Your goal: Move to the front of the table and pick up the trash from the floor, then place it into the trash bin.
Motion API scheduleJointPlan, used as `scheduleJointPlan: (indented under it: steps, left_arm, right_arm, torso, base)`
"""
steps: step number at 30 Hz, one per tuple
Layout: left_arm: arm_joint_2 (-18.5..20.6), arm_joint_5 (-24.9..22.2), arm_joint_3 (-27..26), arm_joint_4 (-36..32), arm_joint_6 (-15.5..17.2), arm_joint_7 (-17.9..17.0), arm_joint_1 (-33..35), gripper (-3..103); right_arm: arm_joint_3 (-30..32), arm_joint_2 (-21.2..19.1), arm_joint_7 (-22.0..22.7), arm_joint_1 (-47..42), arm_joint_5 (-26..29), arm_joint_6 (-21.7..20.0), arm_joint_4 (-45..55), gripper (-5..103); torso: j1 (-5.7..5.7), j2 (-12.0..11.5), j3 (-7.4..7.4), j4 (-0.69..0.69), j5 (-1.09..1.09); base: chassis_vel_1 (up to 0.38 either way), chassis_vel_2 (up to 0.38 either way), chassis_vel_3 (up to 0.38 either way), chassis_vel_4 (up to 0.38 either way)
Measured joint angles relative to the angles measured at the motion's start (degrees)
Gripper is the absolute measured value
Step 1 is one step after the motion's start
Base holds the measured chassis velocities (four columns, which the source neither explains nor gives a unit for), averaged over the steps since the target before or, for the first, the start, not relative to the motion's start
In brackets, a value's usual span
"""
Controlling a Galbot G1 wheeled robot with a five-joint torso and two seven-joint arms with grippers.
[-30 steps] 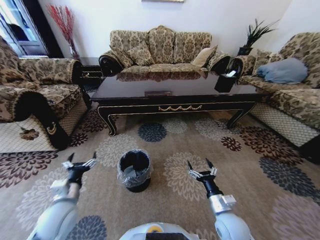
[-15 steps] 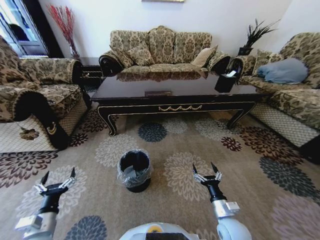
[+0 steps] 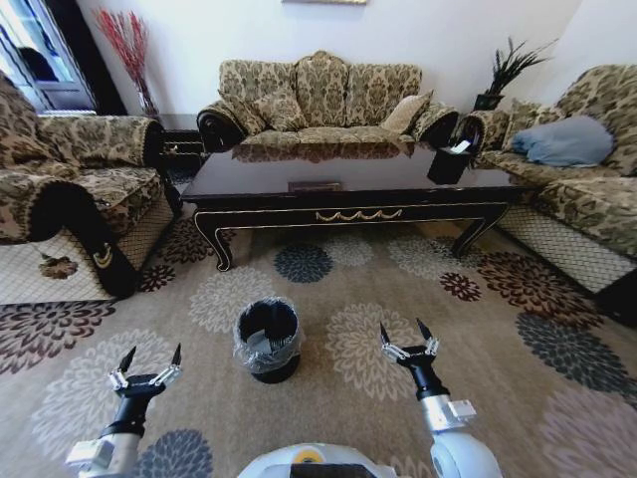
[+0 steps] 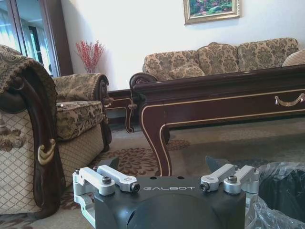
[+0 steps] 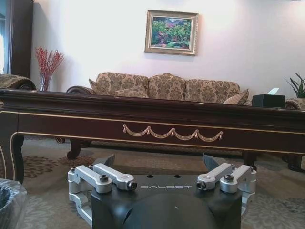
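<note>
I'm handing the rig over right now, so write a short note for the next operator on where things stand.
Left tool: open, empty, low over the floor, on the robot's left of the trash bin.
Right tool: open, empty, low over the floor on the bin's other side.
Table: straight ahead, beyond the bin; the robot faces its front edge.
Done: the robot stands before the table.
Trash: no loose litter can be made out on the carpet, and whether any is in the bin cannot be told.
Left: find the trash, pick it up, drop it in the bin.

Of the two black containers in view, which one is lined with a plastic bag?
The trash bin on the floor between both grippers; the black box stands on the table.
</note>
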Motion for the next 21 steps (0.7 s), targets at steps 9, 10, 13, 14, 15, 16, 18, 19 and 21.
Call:
scheduleJointPlan:
  steps: [9, 10, 13, 14, 15, 16, 18, 19, 21]
  left_arm:
    - [0.0, 0.0, 0.0, 0.0, 0.2, 0.0, -0.1, 100]
    - [0.0, 0.0, 0.0, 0.0, 0.2, 0.0, -0.1, 100]
    - [0.0, 0.0, 0.0, 0.0, 0.3, 0.0, -0.2, 100]
    - [0.0, 0.0, 0.0, 0.0, 0.3, 0.0, -0.2, 100]
    - [0.0, -0.1, 0.0, 0.0, 0.3, 0.0, -0.2, 100]
    - [0.0, -0.1, 0.0, 0.0, 0.3, 0.0, -0.2, 100]
    - [0.0, -0.1, 0.0, 0.0, 0.3, 0.0, -0.2, 100]
    - [0.0, -0.1, 0.0, 0.0, 0.3, -0.1, -0.2, 100]
    - [0.0, -0.1, 0.0, 0.0, 0.4, -0.1, -0.2, 100]
  right_arm:
    - [0.0, 0.0, 0.0, 0.0, 0.1, 0.0, 0.0, 100]
    - [0.0, 0.0, 0.0, 0.0, 0.1, 0.0, 0.0, 100]
    - [0.0, 0.0, 0.0, 0.0, 0.1, 0.0, 0.0, 100]
    - [0.0, 0.0, 0.0, 0.0, 0.1, 0.0, 0.1, 100]
    - [0.0, 0.0, 0.0, 0.0, 0.1, 0.0, 0.1, 100]
    - [0.0, 0.0, 0.0, 0.0, 0.1, 0.0, 0.1, 100]
    - [0.0, 0.0, 0.0, 0.0, 0.1, 0.0, 0.1, 100]
    - [0.0, -0.1, 0.0, 0.0, 0.1, 0.0, 0.1, 100]
    - [0.0, -0.1, 0.0, 0.0, 0.1, 0.0, 0.1, 100]
  torso:
    - [0.0, 0.0, 0.0, 0.0, 0.0]
    - [0.0, 0.0, 0.0, 0.0, 0.0]
    - [0.0, 0.0, 0.0, 0.0, 0.0]
    - [0.0, 0.0, 0.0, 0.0, 0.0]
    - [0.0, 0.0, 0.0, 0.0, 0.0]
    - [0.0, 0.0, 0.0, 0.0, 0.0]
    - [0.0, 0.0, 0.0, 0.0, 0.0]
    - [0.0, 0.0, 0.0, 0.0, 0.0]
    - [0.0, 0.0, 0.01, -0.01, 0.0]
  base:
    - [0.0, 0.0, 0.0, 0.0]
    - [0.0, 0.0, 0.0, 0.0]
    - [0.0, 0.0, 0.0, 0.0]
    - [0.0, 0.0, 0.0, 0.0]
    - [0.0, 0.0, 0.0, 0.0]
    - [0.0, 0.0, 0.0, 0.0]
    - [0.0, 0.0, 0.0, 0.0]
    - [0.0, 0.0, 0.0, 0.0]
    - [0.0, 0.0, 0.0, 0.0]
